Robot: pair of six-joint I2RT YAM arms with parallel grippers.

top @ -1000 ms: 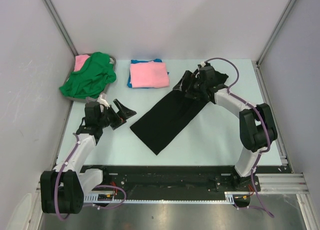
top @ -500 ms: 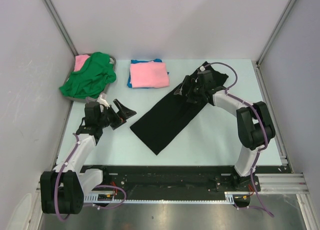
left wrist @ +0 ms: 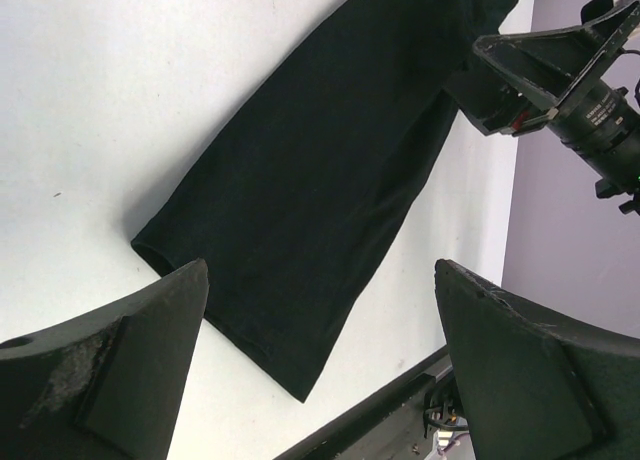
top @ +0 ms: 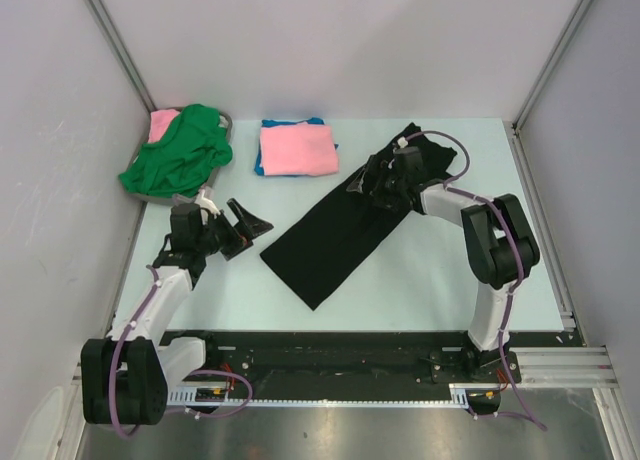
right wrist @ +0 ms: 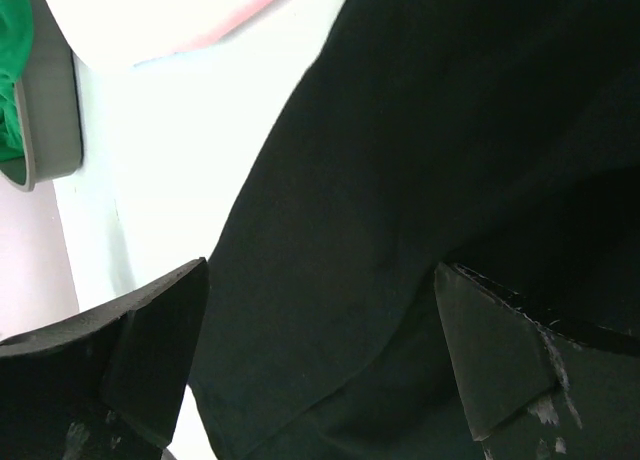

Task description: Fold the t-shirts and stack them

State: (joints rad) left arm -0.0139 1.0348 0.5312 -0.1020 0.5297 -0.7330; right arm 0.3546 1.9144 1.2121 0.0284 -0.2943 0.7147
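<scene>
The black t-shirt [top: 335, 240] lies as a long folded strip, diagonal across the middle of the table. It fills the right wrist view [right wrist: 400, 180] and shows in the left wrist view [left wrist: 320, 170]. My right gripper [top: 366, 183] [right wrist: 322, 270] is open and empty, low over the strip's far right part. My left gripper [top: 247, 226] [left wrist: 320, 270] is open and empty, left of the strip's near end and apart from it. A folded pink t-shirt [top: 297, 148] lies on a blue one [top: 259, 166] at the back. The green t-shirt [top: 180, 152] is crumpled at the back left.
The green shirt lies in a grey tray [right wrist: 55, 110] with another pink cloth [top: 162, 123] at its far end. Walls close in the left, back and right sides. A black rail [top: 340, 345] runs along the near edge.
My right arm has drawn in and swung its gripper a little left and lower over the black t-shirt. The left arm and the shirts have not moved.
</scene>
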